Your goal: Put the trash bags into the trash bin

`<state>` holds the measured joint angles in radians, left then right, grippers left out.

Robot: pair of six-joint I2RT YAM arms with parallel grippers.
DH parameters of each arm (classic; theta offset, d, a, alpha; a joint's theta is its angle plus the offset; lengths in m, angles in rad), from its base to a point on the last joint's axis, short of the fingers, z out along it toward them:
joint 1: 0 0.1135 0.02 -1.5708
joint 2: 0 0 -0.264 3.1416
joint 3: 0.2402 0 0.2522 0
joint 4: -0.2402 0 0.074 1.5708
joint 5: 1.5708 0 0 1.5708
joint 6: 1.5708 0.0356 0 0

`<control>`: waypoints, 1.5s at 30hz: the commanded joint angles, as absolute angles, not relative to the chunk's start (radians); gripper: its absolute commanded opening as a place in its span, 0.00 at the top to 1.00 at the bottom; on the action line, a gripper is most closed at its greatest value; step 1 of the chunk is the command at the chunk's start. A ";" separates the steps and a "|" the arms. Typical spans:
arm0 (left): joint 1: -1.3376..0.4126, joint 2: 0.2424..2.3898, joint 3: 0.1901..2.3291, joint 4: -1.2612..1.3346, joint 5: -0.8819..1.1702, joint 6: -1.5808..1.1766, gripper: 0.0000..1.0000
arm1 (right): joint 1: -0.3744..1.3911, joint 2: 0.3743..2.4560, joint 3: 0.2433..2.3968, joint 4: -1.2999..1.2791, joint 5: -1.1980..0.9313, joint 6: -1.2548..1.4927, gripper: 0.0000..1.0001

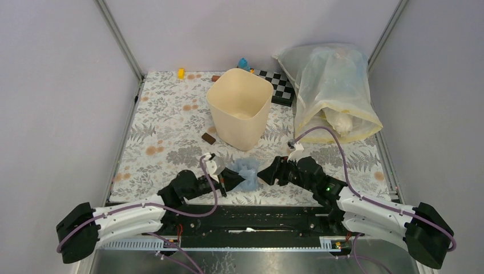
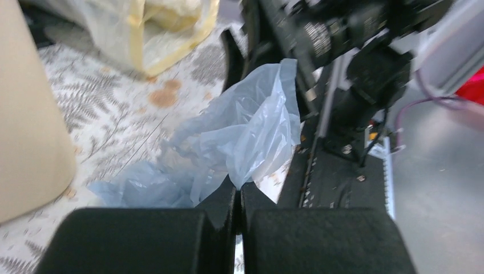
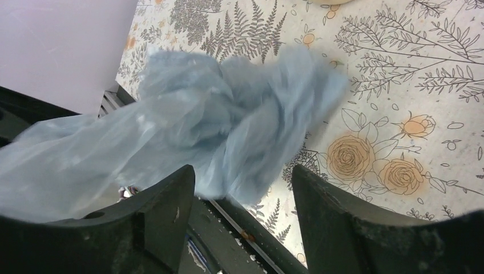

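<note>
Pale-blue trash bags (image 1: 246, 173); cream-beige trash bin (image 1: 240, 105); tablecloth (image 1: 165, 131) white, grey fern, orange rose print.

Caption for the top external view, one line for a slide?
Left gripper pinches the pale-blue trash bag, right gripper open facing it; beige trash bin stands upright behind.

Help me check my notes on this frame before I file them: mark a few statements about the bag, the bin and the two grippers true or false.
1. The left gripper is shut on the pale-blue trash bag. True.
2. The right gripper is clamped shut. False: its jaws stand open, with the bag in front of them.
3. The trash bag lies inside the trash bin. False: it is outside, between the two grippers by the near edge.
4. The trash bin stands upright, mouth up. True.
5. The yellowish-clear sack lies left of the bin in the top view. False: it lies to the right.
</note>
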<state>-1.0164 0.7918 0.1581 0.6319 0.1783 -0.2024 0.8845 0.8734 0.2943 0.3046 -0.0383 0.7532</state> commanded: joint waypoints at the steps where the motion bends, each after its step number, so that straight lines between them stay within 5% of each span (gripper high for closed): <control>1: -1.016 0.698 0.186 0.705 0.314 -0.276 1.00 | 0.891 0.875 0.309 0.369 -0.063 0.735 0.27; 7: -1.016 0.613 0.167 0.520 0.257 -0.229 1.00 | 0.891 1.032 0.302 0.513 -0.181 0.724 0.20; 14: -1.021 0.800 0.196 0.482 0.107 -0.268 1.00 | 0.901 1.205 0.228 0.730 -0.253 0.870 0.27; 19: -1.042 0.906 0.277 0.373 0.049 -0.269 1.00 | 0.911 1.081 0.247 0.530 -0.165 0.847 0.23; 22: -1.046 0.876 0.265 0.375 0.053 -0.263 1.00 | 0.920 0.958 0.278 0.348 -0.097 0.837 0.06; 25: -1.047 0.809 0.241 0.378 0.047 -0.256 1.00 | 0.935 0.854 0.307 0.185 -0.028 0.849 0.01; 35: -1.048 0.548 0.110 0.456 -0.146 -0.322 1.00 | 1.050 0.847 0.528 -0.187 0.167 0.988 0.03; 45: -1.047 0.643 0.151 0.442 -0.116 -0.317 1.00 | 1.257 1.171 0.659 -0.051 0.492 1.170 0.10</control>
<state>-1.0435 0.6067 0.1192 0.3981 -0.1165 -0.3145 1.2331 1.0897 0.6052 -0.1013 0.2905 1.0695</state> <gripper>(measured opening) 0.002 0.925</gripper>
